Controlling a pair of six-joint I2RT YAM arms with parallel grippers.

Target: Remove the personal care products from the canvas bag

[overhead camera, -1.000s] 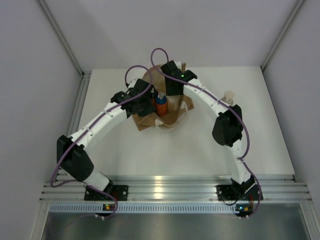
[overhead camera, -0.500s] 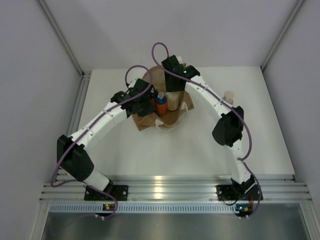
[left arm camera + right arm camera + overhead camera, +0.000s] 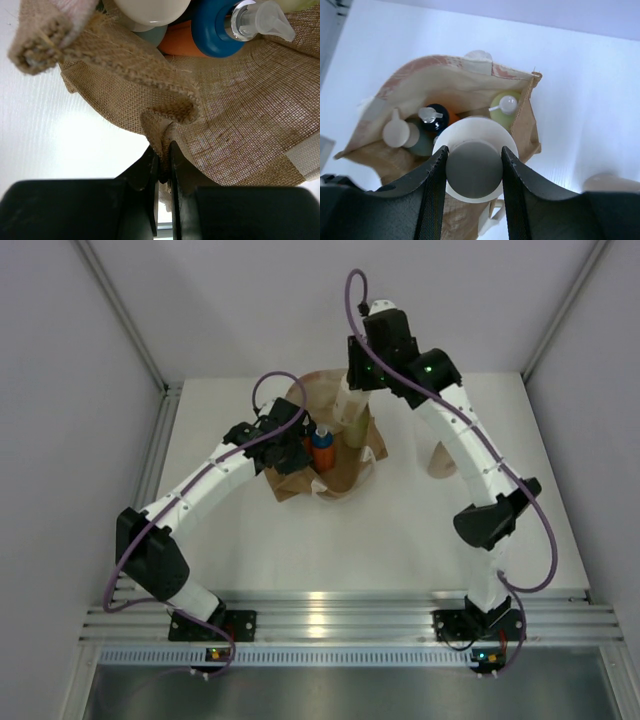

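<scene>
1. The tan-brown woven canvas bag [image 3: 340, 475] sits open on the white surface [image 3: 300, 540], near the far edge and slightly left of the middle.
2. The left end effector [image 3: 162, 156] is pressed together on a fold of the bag's left rim, pinching the fabric.
3. The right end effector [image 3: 474, 150] clamps a cream plastic bottle [image 3: 474, 172] between its two fingers and holds it in the air over the bag's mouth.
4. Inside the bag are an orange plastic bottle with a blue cap [image 3: 321, 450], a yellow-green bottle with a pump top [image 3: 502, 107] and a dark grey-green bottle [image 3: 422, 142].
5. A tan bottle [image 3: 438, 460] stands on the surface to the right of the bag, apart from it and towards the right edge. The right arm partly hides it.
</scene>
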